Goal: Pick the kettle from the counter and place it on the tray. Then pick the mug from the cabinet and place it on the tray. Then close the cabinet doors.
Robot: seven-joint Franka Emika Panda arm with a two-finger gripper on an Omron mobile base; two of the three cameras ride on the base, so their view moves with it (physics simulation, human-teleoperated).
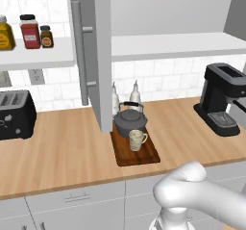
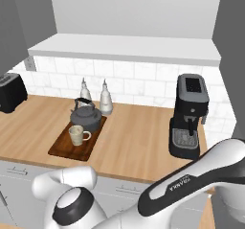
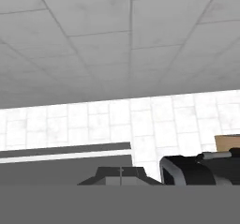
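The counter (image 1: 62, 152) is running across both base views, light-brown wood grain over white drawers. The cabinet (image 1: 158, 44) is hanging above it with its white inner shelf showing bare. The left cabinet door (image 1: 93, 56) is standing swung out toward the camera in the left base view, edge-on, its silver bar handle (image 1: 80, 56) facing left; a grey panel (image 2: 229, 46) at the right edge of the right base view is probably the other door, also open.

The white arm (image 2: 191, 185) is sitting low in front of the drawers in both base views. The gripper is showing only as dark shapes along the bottom of the hand view, pointing up at ceiling and tiled wall; the fingers are pressed fully together, holding nothing.

A black coffee machine (image 2: 190, 115) is standing on the counter to the right, well apart from the tray. A black toaster (image 1: 15, 114) is sitting at the left.

The tray (image 1: 137, 153) is lying on the counter. The kettle (image 1: 129, 121) is resting on its rear half. The mug (image 1: 137, 140) is standing upright on the tray just in front of the kettle.

Two white bottles (image 2: 94, 96) are standing behind the tray at the wall. Three jars (image 1: 29, 32) are sitting on a white shelf (image 1: 43, 56), upper left.
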